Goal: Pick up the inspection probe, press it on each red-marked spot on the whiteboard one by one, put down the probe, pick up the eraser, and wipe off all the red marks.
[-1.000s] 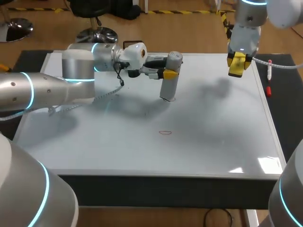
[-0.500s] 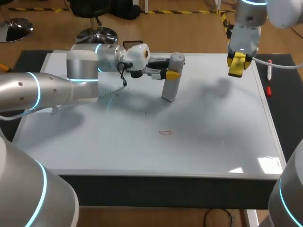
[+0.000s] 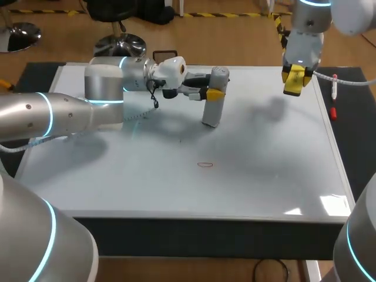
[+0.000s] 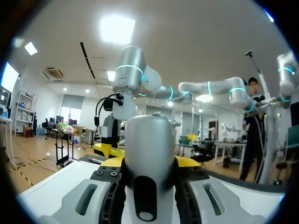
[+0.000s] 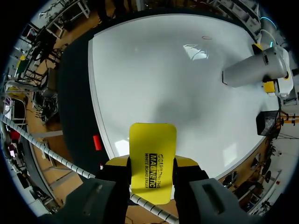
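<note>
The grey cylindrical inspection probe (image 3: 214, 97) stands upright at the back of the whiteboard (image 3: 176, 188), its base on or just over the surface. My left gripper (image 3: 214, 92) is shut on it from the left side. In the left wrist view the probe (image 4: 150, 163) fills the space between the yellow-tipped fingers (image 4: 187, 162). A small red oval mark (image 3: 204, 164) lies near the board's middle, well in front of the probe. My right gripper (image 3: 292, 79) hovers above the back right corner, shut on the yellow eraser (image 5: 152, 156). In the right wrist view the probe (image 5: 254, 70) and the red mark (image 5: 206, 37) show far ahead.
A red and white marker pen (image 3: 333, 97) lies on the dark mat right of the board. A dark object (image 3: 164, 56) sits just behind the board's back edge, beside my left arm's wrist. A cable hangs from the left wrist over the board.
My left arm has carried the probe slightly to the right along the back of the board. The right arm and eraser have stayed still.
</note>
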Robot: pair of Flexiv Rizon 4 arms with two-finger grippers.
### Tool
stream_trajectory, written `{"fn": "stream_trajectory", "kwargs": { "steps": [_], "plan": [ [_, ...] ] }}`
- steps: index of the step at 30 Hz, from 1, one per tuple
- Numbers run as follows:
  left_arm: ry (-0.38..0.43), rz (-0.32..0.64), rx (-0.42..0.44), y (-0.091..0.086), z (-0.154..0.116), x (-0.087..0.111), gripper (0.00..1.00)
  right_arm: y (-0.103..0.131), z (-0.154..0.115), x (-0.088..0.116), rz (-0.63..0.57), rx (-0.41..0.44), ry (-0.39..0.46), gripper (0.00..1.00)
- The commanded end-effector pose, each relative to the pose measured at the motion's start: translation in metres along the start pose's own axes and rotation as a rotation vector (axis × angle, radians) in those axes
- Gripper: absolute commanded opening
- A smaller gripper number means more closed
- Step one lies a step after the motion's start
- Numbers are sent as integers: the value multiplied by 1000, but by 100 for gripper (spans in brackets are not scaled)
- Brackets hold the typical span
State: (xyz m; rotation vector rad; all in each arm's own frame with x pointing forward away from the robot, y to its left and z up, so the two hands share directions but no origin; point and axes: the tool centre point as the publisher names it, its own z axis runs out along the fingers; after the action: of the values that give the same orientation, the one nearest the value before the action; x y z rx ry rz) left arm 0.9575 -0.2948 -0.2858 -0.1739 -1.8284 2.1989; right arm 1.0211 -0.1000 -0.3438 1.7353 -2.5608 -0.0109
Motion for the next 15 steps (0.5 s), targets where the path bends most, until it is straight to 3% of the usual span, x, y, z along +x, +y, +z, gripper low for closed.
{"fn": "stream_trajectory", "kwargs": {
  "steps": [1,15],
  "plan": [
    [-4,2,-15,2,-7,-1,0,-1,-1,1,-2,1,3,0],
    [-9,-2,-44,8,-17,3,0,-1,-1,1,-2,1,3,0]
  ]
}}
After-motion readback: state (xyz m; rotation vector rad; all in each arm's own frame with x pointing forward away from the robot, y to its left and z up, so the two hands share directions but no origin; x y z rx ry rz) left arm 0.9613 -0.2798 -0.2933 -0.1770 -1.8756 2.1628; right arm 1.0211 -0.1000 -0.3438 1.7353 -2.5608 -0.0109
